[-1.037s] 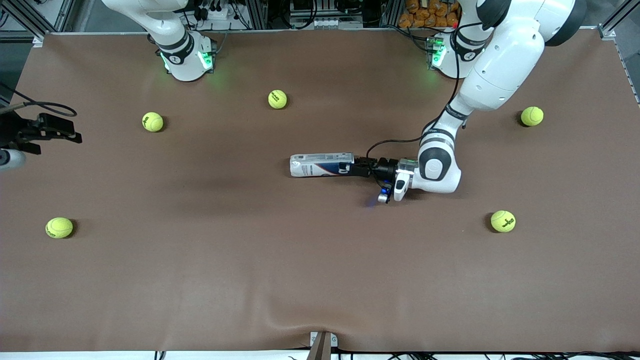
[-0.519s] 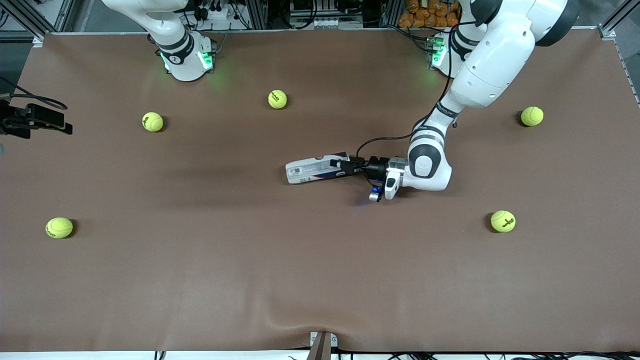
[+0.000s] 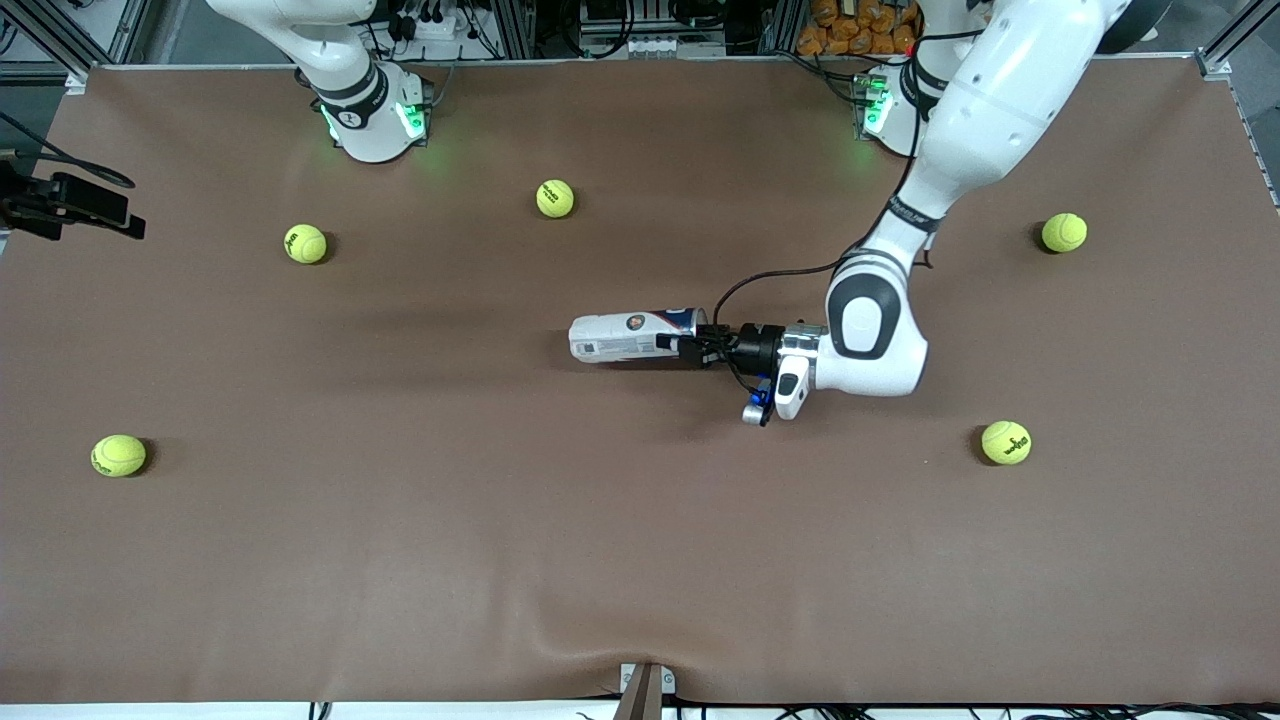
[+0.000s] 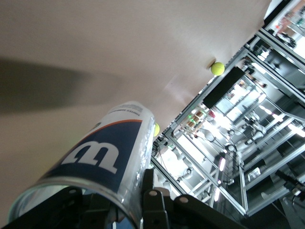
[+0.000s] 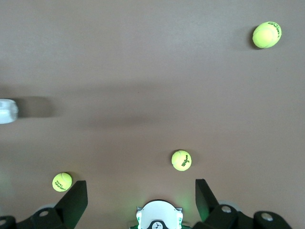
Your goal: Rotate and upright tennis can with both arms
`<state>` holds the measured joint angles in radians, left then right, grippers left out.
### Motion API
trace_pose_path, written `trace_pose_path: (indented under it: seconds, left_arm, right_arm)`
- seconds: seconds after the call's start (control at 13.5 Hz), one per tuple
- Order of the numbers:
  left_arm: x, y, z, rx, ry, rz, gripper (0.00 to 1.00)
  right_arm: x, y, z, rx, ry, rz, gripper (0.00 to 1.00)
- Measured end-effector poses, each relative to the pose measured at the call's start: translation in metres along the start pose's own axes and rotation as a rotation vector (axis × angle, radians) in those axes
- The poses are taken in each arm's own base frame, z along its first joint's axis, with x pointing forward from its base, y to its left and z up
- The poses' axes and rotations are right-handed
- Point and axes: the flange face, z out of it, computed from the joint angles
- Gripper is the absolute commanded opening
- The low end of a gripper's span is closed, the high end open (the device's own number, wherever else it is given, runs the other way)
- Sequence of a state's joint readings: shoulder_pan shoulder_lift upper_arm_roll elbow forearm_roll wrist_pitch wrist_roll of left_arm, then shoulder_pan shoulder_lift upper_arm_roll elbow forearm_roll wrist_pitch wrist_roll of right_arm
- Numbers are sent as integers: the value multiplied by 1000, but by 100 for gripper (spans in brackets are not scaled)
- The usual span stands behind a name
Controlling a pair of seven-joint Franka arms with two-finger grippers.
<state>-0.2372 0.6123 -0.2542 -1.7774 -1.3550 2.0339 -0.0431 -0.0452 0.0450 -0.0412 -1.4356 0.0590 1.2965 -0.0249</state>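
Gripping the tennis can [image 3: 632,336] by its open, metal-rimmed end, the left gripper [image 3: 697,347] has its fingers clamped on the can's wall while the tube lies nearly level near the middle of the brown table cover [image 3: 500,560]. Doing this step well probably means turning the wrist slowly so the smooth plastic does not slip, and lowering the closed end squarely before letting go. The right gripper [image 3: 90,212] waits with fingers spread at the right arm's end of the table, well apart from the can. Five tennis balls [image 3: 555,198] lie scattered around the can, none close to it. Metal framing [image 4: 248,143] and bright lights surround the table.
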Motion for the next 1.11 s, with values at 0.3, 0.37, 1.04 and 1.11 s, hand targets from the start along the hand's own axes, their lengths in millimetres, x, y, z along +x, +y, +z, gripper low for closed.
trace_pose_path:
  seconds: [0.3, 0.37, 1.04, 1.11]
  left_arm:
    - [-41, 90, -29, 205, 138, -131, 0]
    - [-51, 106, -26, 233, 168, -160, 0]
    - [-148, 132, 113, 663, 482, -70, 0]
    - [-157, 126, 130, 717, 530, -35, 0]
  right_arm:
    - [1, 1, -1, -18, 9, 60, 100]
    - [2, 4, -3, -33, 21, 66, 100]
    - [5, 12, -14, -48, 92, 76, 100]
    - [6, 12, -15, -47, 98, 76, 100]
